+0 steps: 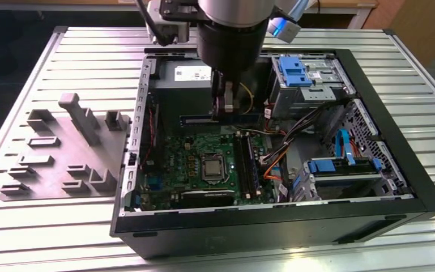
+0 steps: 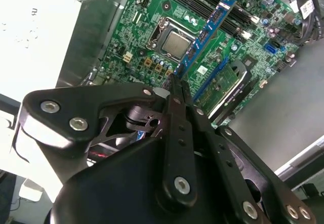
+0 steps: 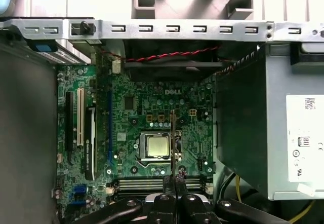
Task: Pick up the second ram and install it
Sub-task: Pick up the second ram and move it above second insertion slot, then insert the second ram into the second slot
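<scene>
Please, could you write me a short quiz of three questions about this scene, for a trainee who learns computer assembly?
1. True or false: the thin blue-green memory stick already sits installed in the green motherboard.
2. What does the black gripper clamp? A) nothing B) the memory stick C) a screwdriver.
3. In the exterior view, on which side of the open black computer case lies the grey plastic fixture plate?
Key: 1 false, the gripper holds it above the board; 2 B; 3 the exterior view's left.
</scene>
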### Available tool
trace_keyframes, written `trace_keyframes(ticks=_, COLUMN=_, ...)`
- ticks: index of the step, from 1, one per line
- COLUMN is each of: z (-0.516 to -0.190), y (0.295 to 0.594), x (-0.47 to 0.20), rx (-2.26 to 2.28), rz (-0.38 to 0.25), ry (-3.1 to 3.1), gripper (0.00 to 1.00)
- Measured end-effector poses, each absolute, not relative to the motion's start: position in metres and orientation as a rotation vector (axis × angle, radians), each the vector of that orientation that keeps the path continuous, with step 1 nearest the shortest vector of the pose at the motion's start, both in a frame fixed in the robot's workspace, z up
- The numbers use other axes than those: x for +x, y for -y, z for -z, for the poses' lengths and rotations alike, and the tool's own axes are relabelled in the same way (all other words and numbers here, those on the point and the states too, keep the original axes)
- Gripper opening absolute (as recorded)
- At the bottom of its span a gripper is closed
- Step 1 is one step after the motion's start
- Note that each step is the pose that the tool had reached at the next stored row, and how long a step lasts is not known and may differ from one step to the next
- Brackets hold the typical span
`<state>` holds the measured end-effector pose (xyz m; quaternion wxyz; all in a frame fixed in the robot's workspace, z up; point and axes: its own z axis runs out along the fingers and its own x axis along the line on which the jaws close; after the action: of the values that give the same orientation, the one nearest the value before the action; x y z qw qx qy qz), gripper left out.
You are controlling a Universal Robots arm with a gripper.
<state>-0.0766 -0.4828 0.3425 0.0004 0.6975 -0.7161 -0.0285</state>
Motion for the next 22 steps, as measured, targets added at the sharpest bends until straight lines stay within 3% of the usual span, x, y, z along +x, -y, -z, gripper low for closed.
trace_keyframes(ticks=22, z=-0.330, y=0.483, x=-0.077, rx=2.190, rz=0.090, ry=2.249, gripper=0.11)
